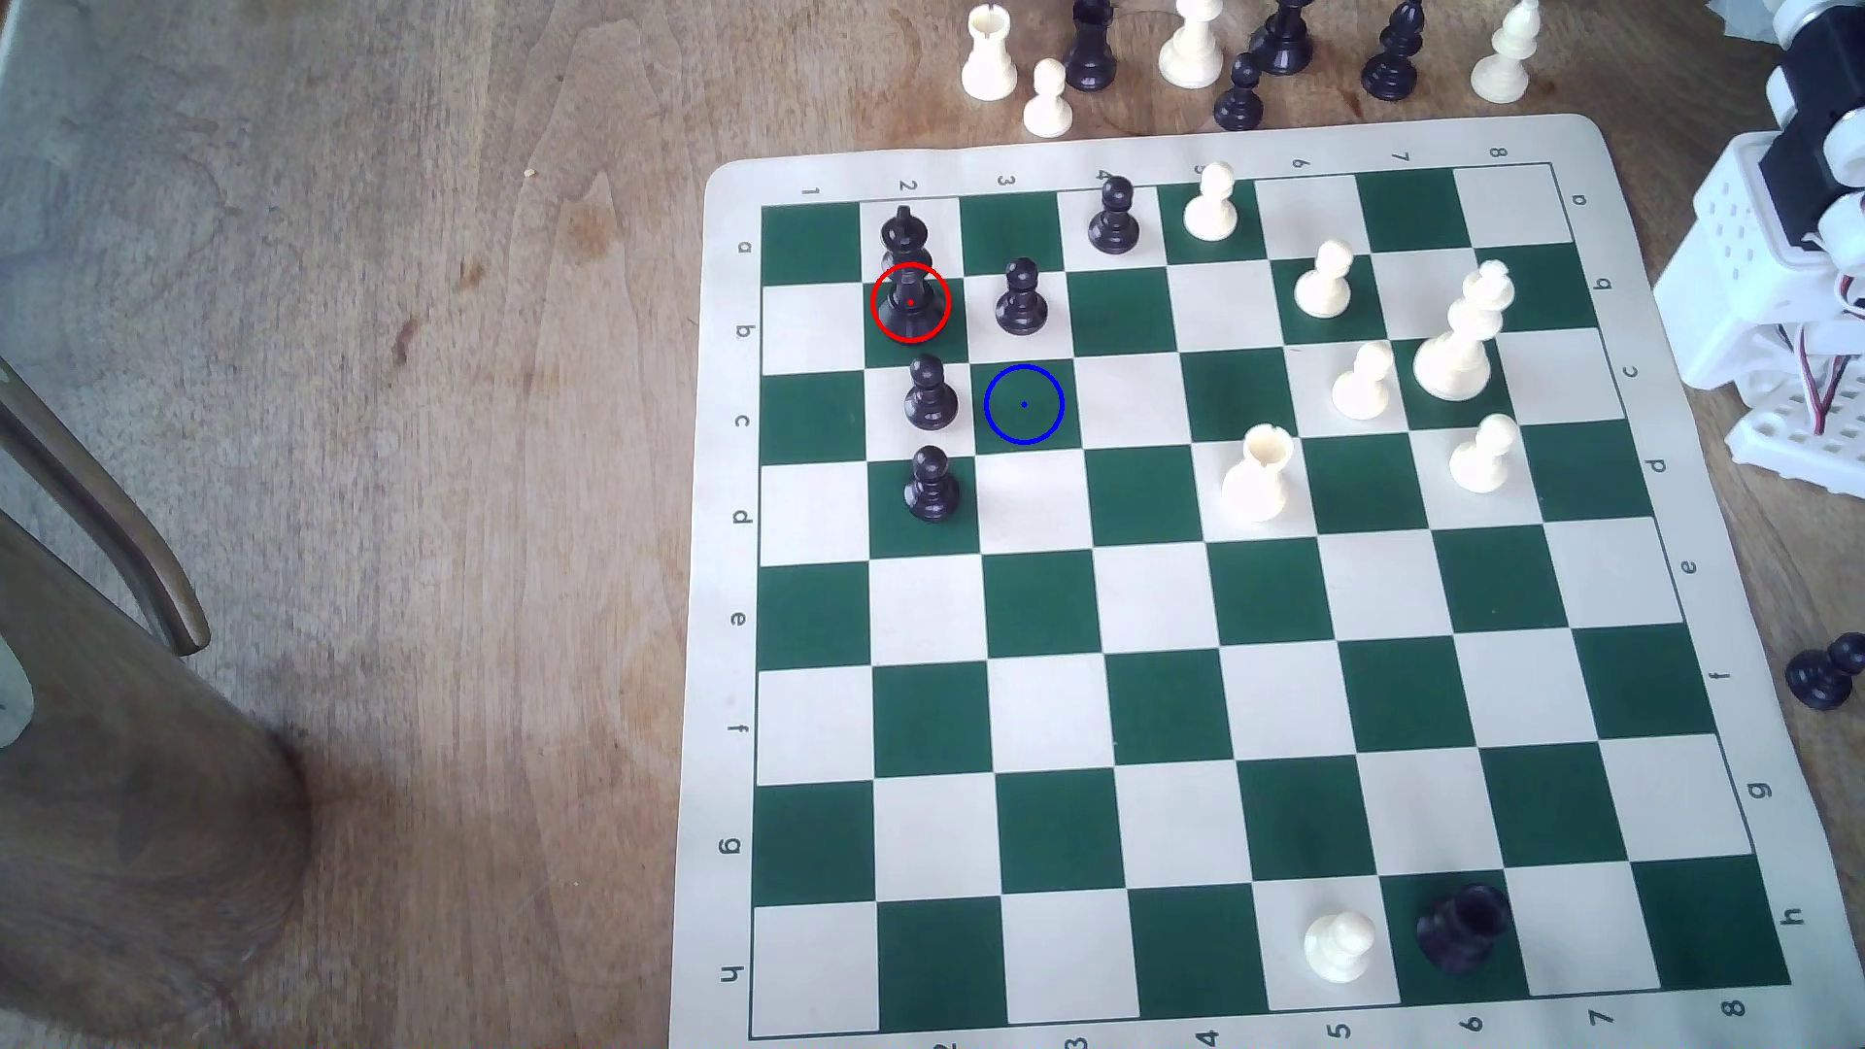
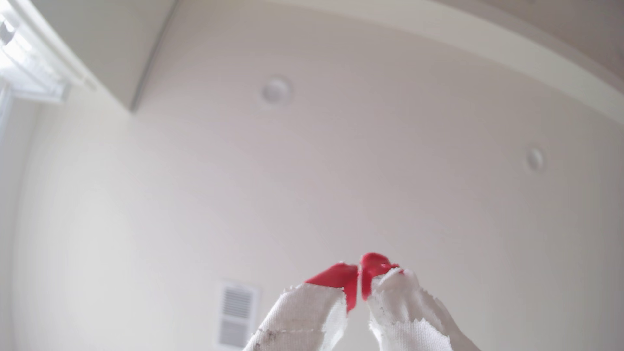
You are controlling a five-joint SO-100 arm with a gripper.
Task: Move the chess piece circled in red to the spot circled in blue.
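Observation:
The chess piece (image 1: 906, 272), tall, slender and black, stands on the red-ringed green square near the board's far left in the exterior view. The spot (image 1: 1023, 404), a green square with a blue ring and centre dot, lies one square nearer and one to the right, bare. In the wrist view my gripper (image 2: 359, 270) points up at the ceiling. Its red fingertips (image 2: 341, 275) touch, wrapped in white tape below, with nothing between them. The white arm base (image 1: 1786, 282) sits at the exterior view's right edge, far from the piece.
Black pawns (image 1: 1020, 299) (image 1: 929, 395) (image 1: 930, 486) stand close around the piece and the spot. White pieces (image 1: 1456, 333) crowd the board's far right. Captured pieces (image 1: 1191, 50) line the table beyond the board. A black rook (image 1: 1463, 926) stands upright near the front edge.

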